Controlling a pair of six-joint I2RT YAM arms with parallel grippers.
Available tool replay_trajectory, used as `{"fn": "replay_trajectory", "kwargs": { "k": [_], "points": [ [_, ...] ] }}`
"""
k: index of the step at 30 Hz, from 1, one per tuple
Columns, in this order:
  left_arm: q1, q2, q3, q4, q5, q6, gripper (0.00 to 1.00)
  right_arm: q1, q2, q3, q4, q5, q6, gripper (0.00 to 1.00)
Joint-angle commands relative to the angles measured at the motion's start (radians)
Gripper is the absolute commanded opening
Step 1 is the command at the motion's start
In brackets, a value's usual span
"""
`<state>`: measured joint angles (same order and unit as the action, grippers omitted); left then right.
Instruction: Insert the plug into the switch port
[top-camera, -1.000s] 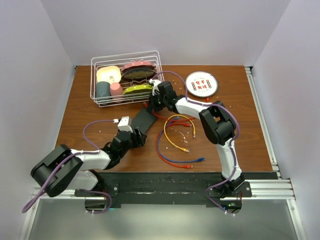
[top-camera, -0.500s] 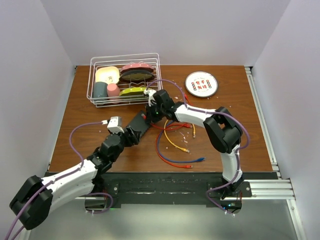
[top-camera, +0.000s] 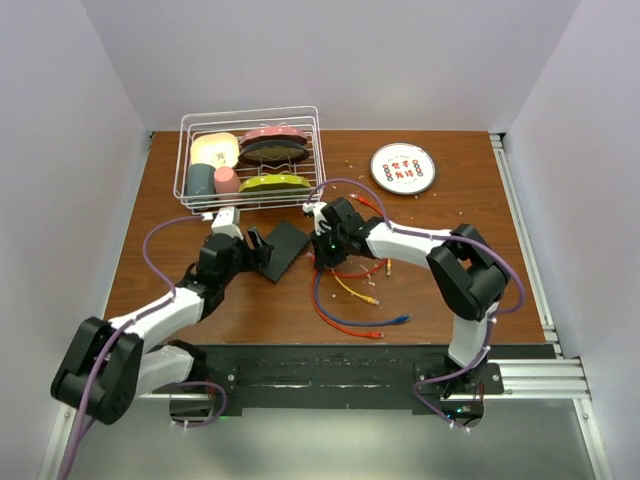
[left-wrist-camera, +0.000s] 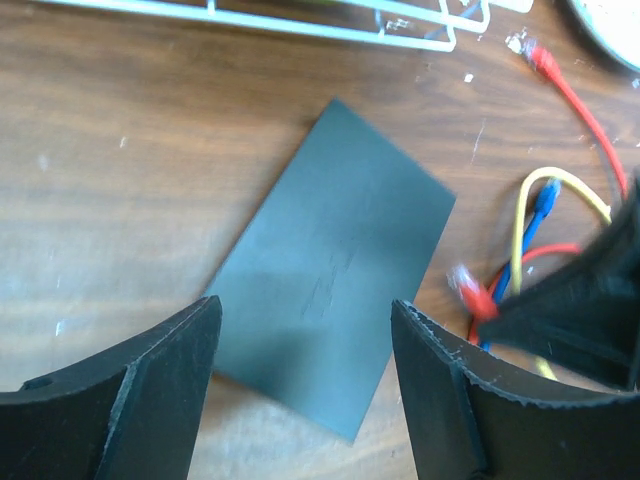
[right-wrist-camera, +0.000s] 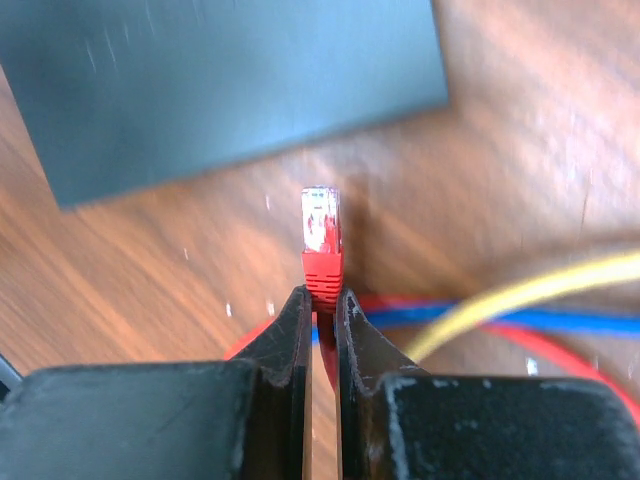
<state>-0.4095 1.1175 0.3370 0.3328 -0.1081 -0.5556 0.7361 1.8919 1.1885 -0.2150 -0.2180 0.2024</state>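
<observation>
Plug (right-wrist-camera: 321, 228) sits clamped in my right fingers (right-wrist-camera: 288, 335), switch (right-wrist-camera: 220, 80) close at ten o'clock; left fingers (left-wrist-camera: 165, 375) apart at its nine o'clock.

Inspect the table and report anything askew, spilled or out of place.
The flat matte-black rectangular switch lies skewed to the brown wooden table's edges. Thin red, yellow and blue cables sprawl in a loose tangle beside it. Small white specks litter the wood.

A brown wooden table (top-camera: 500, 200), evenly lit, sits between plain pale lavender walls (top-camera: 330, 60) on three sides, with an aluminium rail (top-camera: 522, 240) along its right edge.
</observation>
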Motion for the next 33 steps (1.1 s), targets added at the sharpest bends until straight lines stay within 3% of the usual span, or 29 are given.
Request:
{"fn": "replay_trajectory", "kwargs": {
  "k": [1, 9, 22, 33],
  "points": [
    [0.08, 0.08, 0.088, 0.092, 0.232, 0.057, 0.73, 0.008, -0.115, -0.059, -0.018, 0.025, -0.043, 0.0],
    [0.199, 0.295, 0.184, 0.153, 0.49, 0.074, 0.69, 0.061, -0.171, -0.125, 0.025, 0.074, -0.02, 0.0],
    [0.258, 0.389, 0.204, 0.19, 0.614, 0.037, 0.67, 0.157, -0.096, -0.086, 0.098, 0.02, -0.005, 0.0],
    [0.273, 0.401, 0.208, 0.147, 0.596, 0.065, 0.61, 0.19, -0.045, -0.092, 0.192, -0.037, 0.054, 0.0]
  ]
}}
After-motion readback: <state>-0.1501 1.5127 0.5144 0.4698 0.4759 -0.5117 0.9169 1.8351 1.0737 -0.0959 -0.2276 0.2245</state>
